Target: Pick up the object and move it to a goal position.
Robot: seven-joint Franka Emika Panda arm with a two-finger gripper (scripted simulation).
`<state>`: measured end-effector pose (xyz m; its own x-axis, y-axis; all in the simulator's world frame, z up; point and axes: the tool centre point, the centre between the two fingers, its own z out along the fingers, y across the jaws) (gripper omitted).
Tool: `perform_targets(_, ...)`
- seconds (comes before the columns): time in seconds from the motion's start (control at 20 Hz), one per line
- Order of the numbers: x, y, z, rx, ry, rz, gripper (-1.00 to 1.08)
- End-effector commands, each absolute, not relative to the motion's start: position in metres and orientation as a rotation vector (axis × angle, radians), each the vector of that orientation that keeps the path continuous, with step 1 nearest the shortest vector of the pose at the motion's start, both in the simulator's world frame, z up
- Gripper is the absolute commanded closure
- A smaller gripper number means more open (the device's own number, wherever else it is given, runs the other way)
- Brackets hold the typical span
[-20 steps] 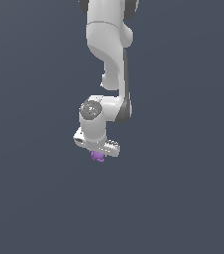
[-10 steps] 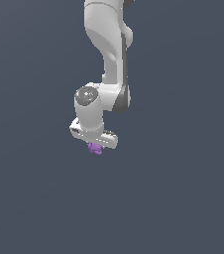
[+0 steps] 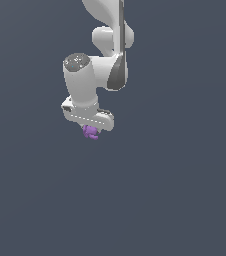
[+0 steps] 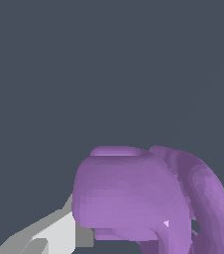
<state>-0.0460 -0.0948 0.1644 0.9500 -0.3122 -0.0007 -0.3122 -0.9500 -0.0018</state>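
Observation:
The object, a small purple knobbly lump [image 3: 90, 132], hangs just under the white gripper [image 3: 90, 129] in the exterior view. The gripper is shut on it and holds it up off the grey floor. The gripper's body hides most of the fingers there. In the wrist view the purple lump [image 4: 134, 198] fills the near field, with a light grey finger [image 4: 49, 235] beside it. No goal marker shows in either view.
The white arm [image 3: 107, 45] comes down from the top of the exterior view. A plain dark grey surface [image 3: 175, 190] lies all around.
The arm has moved toward the exterior view's left and upward with the purple lump still held. The gripper stays shut on it.

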Motion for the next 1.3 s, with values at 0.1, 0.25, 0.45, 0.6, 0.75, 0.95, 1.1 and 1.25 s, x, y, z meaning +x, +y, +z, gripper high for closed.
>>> perform_targets(0.1,-0.066,-0.105,0.206,-3.1,0.496,0.0,1.08)
perform_targets(0.25,-0.079,-0.112,0.234,-3.1,0.496,0.0,1.08)
perform_targets(0.45,-0.096,-0.121,0.271,-3.1,0.497,0.0,1.08)
perform_targets(0.6,-0.106,-0.127,0.294,-3.1,0.497,0.0,1.08)
perform_targets(0.75,-0.114,-0.132,0.314,-3.101,0.497,0.0,1.08)
perform_targets(0.95,-0.122,-0.136,0.334,-3.102,0.497,0.0,1.08)
perform_targets(1.1,-0.125,-0.139,0.343,-3.102,0.497,0.0,1.08)
perform_targets(1.25,-0.127,-0.14,0.347,-3.102,0.497,0.0,1.08)
